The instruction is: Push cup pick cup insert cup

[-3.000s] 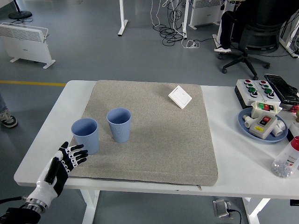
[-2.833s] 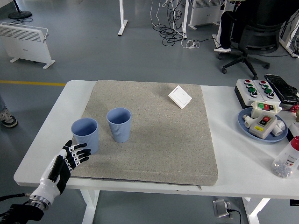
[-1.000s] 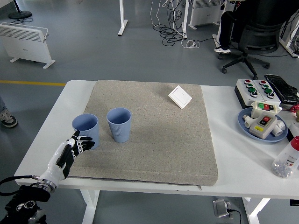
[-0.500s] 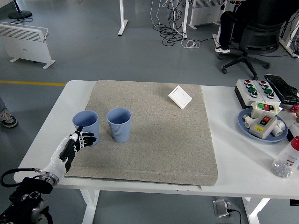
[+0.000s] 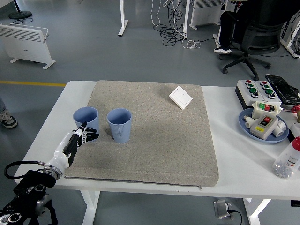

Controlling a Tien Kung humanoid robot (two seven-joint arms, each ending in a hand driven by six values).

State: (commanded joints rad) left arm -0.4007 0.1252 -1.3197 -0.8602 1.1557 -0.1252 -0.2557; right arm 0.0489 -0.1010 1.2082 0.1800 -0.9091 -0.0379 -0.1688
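two ribbed blue cups (image 5: 86, 121) (image 5: 119, 124) upright on grey felt mat (image 5: 154, 136), near its left edge | left hand (image 5: 79, 138) fingers extended, holding nothing, against left cup's base

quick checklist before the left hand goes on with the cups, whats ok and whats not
1. Left hand at the near side of the left cup, fingers outstretched: ok.
2. Firm grasp on that cup: not ok, no fingers wrap it.
3. Both cups upright, mouths open: ok.
4. Right cup apart from the left one, gap visible: ok.
5. Grey mat around the cups free of clutter: ok; the white square piece lies far off.
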